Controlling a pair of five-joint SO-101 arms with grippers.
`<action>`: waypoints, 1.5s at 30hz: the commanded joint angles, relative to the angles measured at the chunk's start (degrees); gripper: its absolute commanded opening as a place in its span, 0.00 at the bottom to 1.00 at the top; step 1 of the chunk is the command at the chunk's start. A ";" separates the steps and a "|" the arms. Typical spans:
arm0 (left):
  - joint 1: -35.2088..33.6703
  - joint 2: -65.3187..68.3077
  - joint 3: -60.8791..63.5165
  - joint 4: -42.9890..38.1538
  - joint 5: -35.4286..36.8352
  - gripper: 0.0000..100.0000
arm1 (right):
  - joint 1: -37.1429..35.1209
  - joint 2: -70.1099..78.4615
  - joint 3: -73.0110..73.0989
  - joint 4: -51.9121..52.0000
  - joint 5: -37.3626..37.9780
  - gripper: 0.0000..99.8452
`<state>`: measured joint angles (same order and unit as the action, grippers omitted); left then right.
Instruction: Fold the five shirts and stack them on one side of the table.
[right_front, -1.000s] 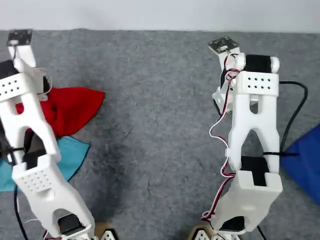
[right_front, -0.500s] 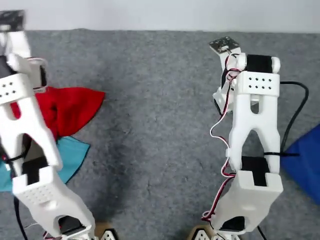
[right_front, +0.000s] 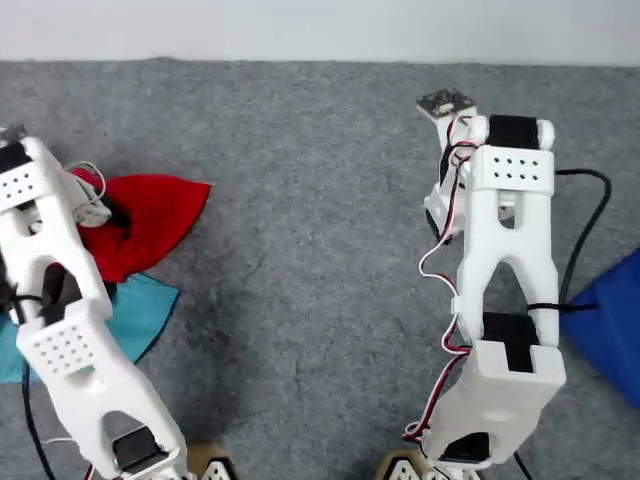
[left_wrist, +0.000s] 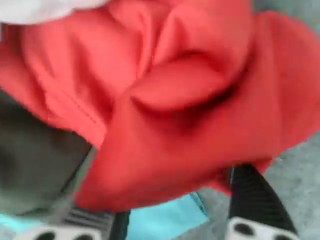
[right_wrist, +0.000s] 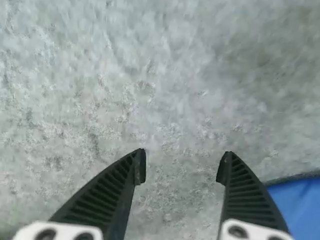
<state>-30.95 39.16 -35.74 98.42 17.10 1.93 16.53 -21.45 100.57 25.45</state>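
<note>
A crumpled red shirt lies at the table's left, partly over a teal shirt. My left gripper is down at the red shirt's left part. In the left wrist view the gripper is open, its black fingers standing either side of a bunched fold of the red shirt, with the teal shirt under it. A blue shirt lies at the right edge. My right gripper hangs open over bare grey carpet, with the blue shirt off to one side.
The grey carpet covers the table between the two arms. A dark grey-green cloth and a white cloth lie beside the red shirt. The right arm stands over the table's right half.
My left arm has come down onto the red shirt. The right arm has kept still.
</note>
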 joint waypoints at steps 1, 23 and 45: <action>0.00 6.86 -8.40 0.00 1.05 0.21 | 0.48 -2.95 1.58 2.42 -0.26 0.24; 39.56 -25.58 17.36 2.37 -2.37 0.01 | 0.84 -2.95 3.52 2.42 -0.70 0.24; 48.62 -41.23 21.67 2.29 9.05 0.27 | 0.13 -2.95 3.52 2.42 -0.35 0.24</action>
<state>20.04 3.47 -8.57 98.95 21.85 1.93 16.53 -17.67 100.57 25.45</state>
